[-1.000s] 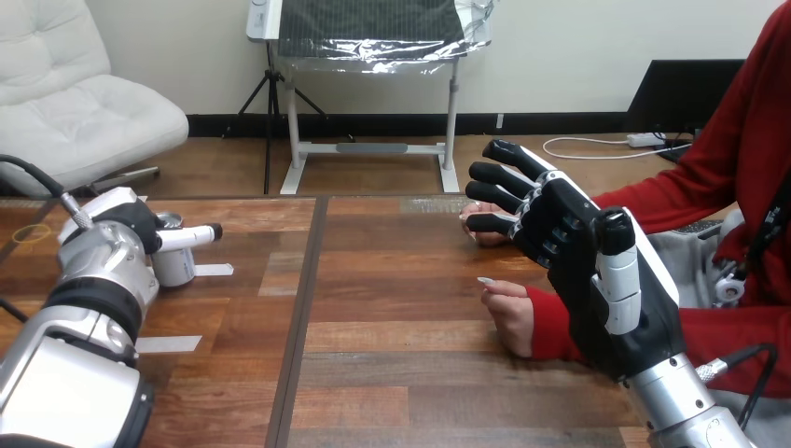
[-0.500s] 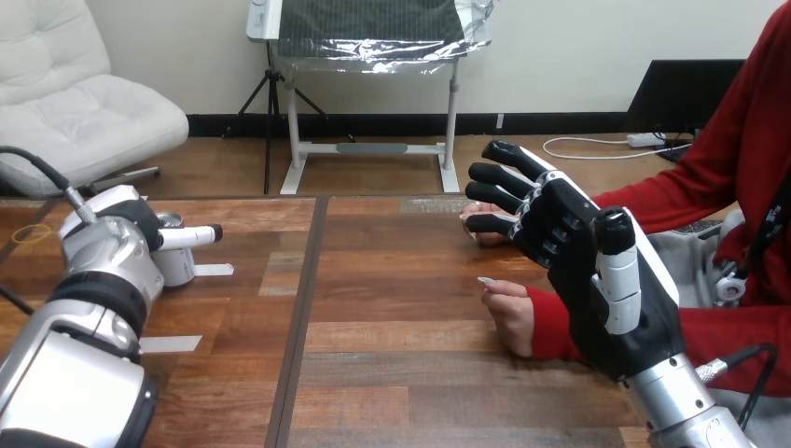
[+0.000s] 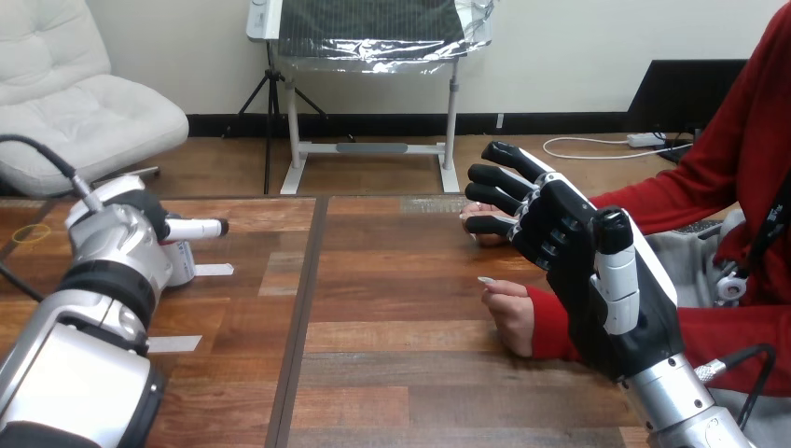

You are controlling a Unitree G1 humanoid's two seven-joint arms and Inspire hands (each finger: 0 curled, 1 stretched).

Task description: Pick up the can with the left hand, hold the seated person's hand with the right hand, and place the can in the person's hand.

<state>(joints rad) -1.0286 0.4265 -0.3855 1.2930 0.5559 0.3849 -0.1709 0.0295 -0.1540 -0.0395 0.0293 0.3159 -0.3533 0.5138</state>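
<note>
My right hand [image 3: 597,280] hangs spread and unclenched above the person's farther hand, holding nothing. My left hand [image 3: 154,219] has slid forward over the can [image 3: 183,263], which stands on the table's left, now mostly hidden. Can't tell if it's grasped. Pickup likely under way.

The table [image 3: 392,345] is brown wood in streaky planks, split by a dark seam [image 3: 300,308]. Left of the seam, my left hand [image 3: 147,213] is black and white, the can [image 3: 182,263] pale silver, and the two tape strips [image 3: 214,270] white. Right of the seam, my right hand [image 3: 569,250] is black with white shells, and the person's sleeve [image 3: 552,329] is red.
</note>
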